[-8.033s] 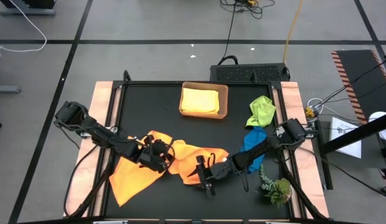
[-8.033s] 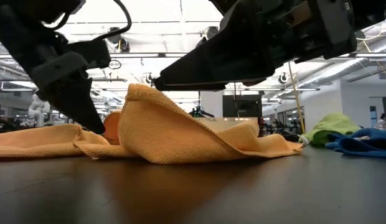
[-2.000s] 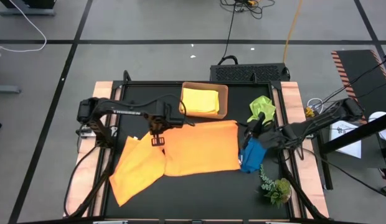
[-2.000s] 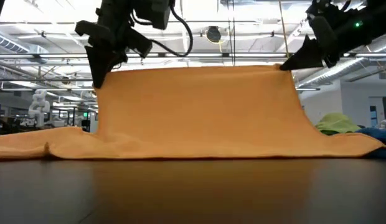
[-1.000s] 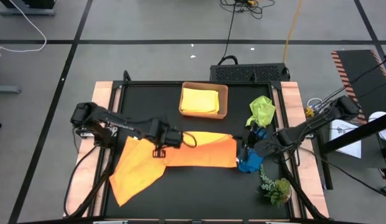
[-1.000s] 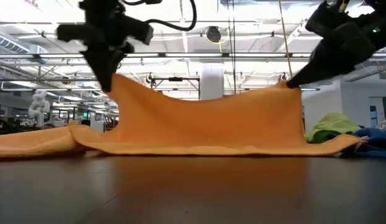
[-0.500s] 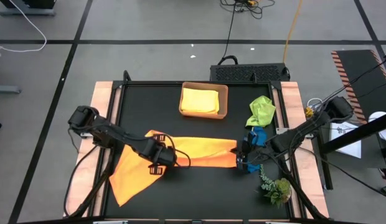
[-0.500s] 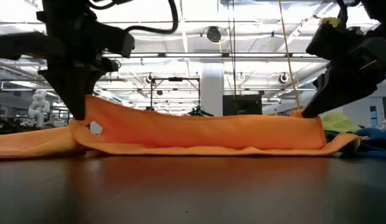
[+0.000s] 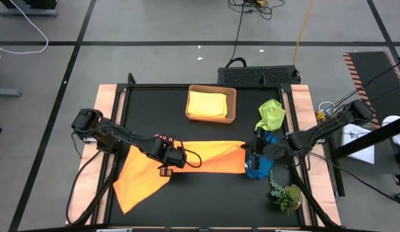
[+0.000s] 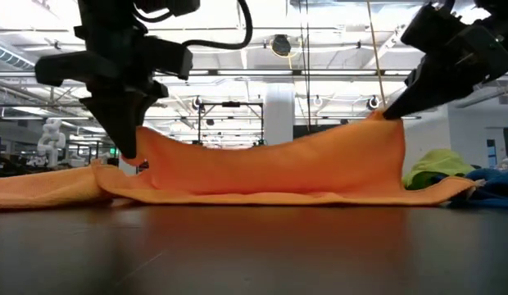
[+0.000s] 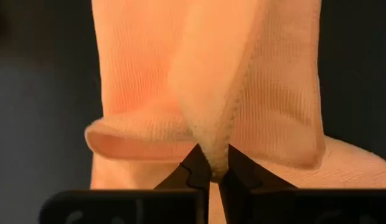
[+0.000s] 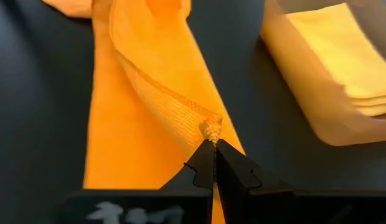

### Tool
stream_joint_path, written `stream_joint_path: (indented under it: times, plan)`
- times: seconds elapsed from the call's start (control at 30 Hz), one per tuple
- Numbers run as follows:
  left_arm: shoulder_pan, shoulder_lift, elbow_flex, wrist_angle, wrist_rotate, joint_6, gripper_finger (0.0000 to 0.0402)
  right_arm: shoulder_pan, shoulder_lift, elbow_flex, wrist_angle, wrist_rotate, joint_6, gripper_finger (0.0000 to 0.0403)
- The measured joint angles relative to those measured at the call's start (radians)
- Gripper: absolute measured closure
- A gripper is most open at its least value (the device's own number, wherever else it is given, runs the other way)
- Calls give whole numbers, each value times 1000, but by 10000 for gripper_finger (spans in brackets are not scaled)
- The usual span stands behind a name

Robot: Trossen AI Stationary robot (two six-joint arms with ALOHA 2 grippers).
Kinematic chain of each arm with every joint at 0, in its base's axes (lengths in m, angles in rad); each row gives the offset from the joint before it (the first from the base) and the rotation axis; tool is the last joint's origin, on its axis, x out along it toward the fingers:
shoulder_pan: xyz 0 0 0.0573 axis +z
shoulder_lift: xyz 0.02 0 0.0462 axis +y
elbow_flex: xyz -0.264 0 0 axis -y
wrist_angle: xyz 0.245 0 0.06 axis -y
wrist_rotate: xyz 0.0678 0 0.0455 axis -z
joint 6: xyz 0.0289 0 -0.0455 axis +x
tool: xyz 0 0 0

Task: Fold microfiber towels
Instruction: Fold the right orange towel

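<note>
Since half a second ago both grippers have lifted a little, so the folded orange towel (image 9: pixel 210 156) stands taller, its right corner highest. The left gripper (image 9: pixel 166 164) pinches the towel's left corner between nearly closed fingers; in the left wrist view the cloth edge sits right in the tips (image 11: pixel 213 172). The right gripper (image 9: pixel 247 153) is closed tight on the right corner, also plain in its wrist view (image 12: pixel 211 148). Between them the towel hangs as a long band across the middle of the table, its lower layer lying flat.

The table (image 9: pixel 148 113) has a black mat with pale wooden strips down its left and right edges. It stands on a grey floor crossed by dark lines, with cables on the floor on the far side. The low view looks into a large bright hall with ceiling rails and lamps (image 10: pixel 278 44).

No writing can be read.

Count: two orange towels, the held one and a second (image 9: pixel 139 180) spread at the near left, partly under the first; one yellow towel (image 9: pixel 208 104) folded in the tan tray (image 9: pixel 233 106) at the far middle; one green towel (image 9: pixel 271 114) crumpled at the far right; one blue towel (image 9: pixel 260 167) bunched just right of the right gripper. One plant sprig (image 9: pixel 285 193) lies at the near right.
</note>
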Motion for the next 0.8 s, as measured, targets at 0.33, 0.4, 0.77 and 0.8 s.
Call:
stream_joint_path:
  times: [0.33,0.4,0.77,0.8]
  plan:
    - [1,0,-51,82,31,-60,389,16,-6,-10,-25,-139,114,403]
    - [-2,0,-61,114,32,-83,373,19,19,-25,-14,-168,150,403]
    - [-4,0,-75,117,120,-100,288,18,67,-46,30,-254,201,381]
    - [-4,0,-75,104,139,-100,282,18,67,-46,49,-269,195,372]
